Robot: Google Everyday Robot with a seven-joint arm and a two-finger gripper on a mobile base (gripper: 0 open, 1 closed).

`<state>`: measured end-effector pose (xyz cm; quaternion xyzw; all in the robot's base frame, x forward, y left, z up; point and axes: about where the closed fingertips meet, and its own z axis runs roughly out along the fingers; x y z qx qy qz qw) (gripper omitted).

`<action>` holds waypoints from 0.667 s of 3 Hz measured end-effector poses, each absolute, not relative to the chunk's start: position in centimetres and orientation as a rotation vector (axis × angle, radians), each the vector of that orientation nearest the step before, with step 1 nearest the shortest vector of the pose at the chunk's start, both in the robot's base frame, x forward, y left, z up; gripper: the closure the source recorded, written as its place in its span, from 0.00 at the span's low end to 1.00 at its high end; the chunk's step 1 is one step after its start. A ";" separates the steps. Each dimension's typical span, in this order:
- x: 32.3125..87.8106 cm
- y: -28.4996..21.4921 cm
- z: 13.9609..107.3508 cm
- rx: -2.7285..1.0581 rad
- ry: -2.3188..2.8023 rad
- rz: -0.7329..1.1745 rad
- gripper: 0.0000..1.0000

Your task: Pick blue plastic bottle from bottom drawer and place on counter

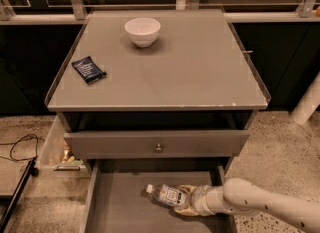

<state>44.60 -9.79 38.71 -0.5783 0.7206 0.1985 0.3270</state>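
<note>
The blue plastic bottle (166, 195) lies on its side on the floor of the open bottom drawer (120, 207), white cap pointing left. My gripper (184, 200) comes in from the lower right on a white arm and is at the bottle's base end, its fingers around it. The bottle still looks to be resting in the drawer. The counter (190, 72) is the grey top of the cabinet above.
A white bowl (142, 31) stands at the back of the counter and a dark blue snack packet (88, 69) lies at its left. The middle drawer (158, 143) with a round knob is closed. A side bin (60, 152) hangs open at the left. A black cable (20, 149) lies on the floor.
</note>
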 end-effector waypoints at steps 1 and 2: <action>45.0 -9.4 37.9 -1.497 1.880 0.548 1.00; 45.1 -9.0 37.6 -1.480 1.872 0.564 1.00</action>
